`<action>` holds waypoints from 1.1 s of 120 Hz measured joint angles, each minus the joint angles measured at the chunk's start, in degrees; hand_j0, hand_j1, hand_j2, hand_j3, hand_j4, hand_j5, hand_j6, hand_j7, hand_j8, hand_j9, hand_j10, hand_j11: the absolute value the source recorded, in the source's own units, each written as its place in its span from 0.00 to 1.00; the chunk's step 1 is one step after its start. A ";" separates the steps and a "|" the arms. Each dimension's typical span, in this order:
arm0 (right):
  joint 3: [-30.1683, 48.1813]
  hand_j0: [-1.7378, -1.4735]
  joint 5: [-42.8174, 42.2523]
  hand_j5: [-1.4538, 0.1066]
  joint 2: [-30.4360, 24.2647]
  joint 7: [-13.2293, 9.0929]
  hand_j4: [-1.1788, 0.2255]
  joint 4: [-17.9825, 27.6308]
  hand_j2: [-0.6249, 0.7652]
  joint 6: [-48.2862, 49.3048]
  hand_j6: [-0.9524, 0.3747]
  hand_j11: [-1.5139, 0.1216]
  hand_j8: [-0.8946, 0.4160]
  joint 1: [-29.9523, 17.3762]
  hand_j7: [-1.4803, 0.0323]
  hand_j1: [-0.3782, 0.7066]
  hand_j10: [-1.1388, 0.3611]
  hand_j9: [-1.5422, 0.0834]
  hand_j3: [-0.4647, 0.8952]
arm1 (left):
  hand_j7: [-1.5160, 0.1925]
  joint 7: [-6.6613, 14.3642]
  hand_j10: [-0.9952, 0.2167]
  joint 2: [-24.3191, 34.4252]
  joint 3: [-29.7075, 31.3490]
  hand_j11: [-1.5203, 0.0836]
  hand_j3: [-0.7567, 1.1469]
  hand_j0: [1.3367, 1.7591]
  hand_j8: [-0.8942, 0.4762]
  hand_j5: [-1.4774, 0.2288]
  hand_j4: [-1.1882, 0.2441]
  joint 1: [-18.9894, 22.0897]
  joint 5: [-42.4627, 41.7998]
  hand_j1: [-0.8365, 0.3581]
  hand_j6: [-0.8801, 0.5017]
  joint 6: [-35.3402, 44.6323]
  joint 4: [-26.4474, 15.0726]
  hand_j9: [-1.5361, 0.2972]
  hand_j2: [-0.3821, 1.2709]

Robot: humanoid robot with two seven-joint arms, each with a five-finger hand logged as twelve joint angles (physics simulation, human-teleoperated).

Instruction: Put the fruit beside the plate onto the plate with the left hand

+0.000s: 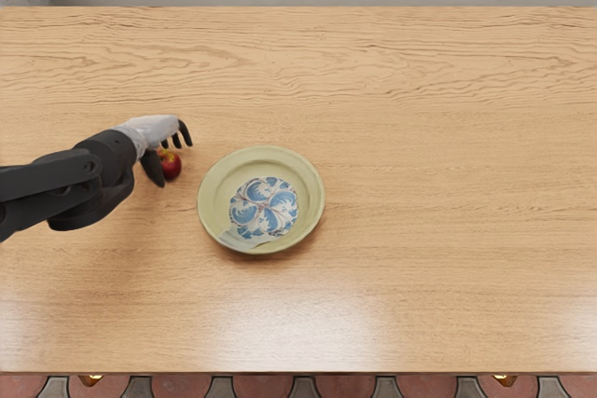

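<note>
The red apple (pixel 171 165) is small and round. Its skin is glossy deep red, with a paler yellowish patch near the top, where a stem dimple seems to sit, though it is too small to be sure. It rests on the wooden table (pixel 429 90) in the left part of the scene, just left of the plate (pixel 213 195) and a little farther back than the plate's centre. A narrow strip of bare wood lies between apple and plate, so the two are near but not touching. The plate is round with a pale yellow-green rim, a blue-and-white floral pattern in its middle, and a flat pale grey-white item on it.

The left hand (pixel 154 131) comes in from the left edge on a dark grey arm. The back of the hand is light grey and the digits are black. It is cupped over the apple from the left and far side. The fingers (pixel 186 133) are half curled rather than spread; their tips arch over the far side of the fruit, and the nearest one sits right at the apple's top. The thumb (pixel 152 169) lies down along the apple's left side, close to it. The hand is thus still open around the apple, which sits on the tabletop.
</note>
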 joint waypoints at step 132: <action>0.00 0.30 0.00 0.90 0.00 0.00 0.81 0.00 0.44 0.00 0.69 0.90 0.65 0.02 0.95 0.07 0.73 0.92 0.34 | 0.51 -0.04 0.41 -4.25 0.19 0.54 0.59 0.65 0.29 0.49 0.48 2.84 3.06 0.50 0.28 5.67 5.73 0.49 0.26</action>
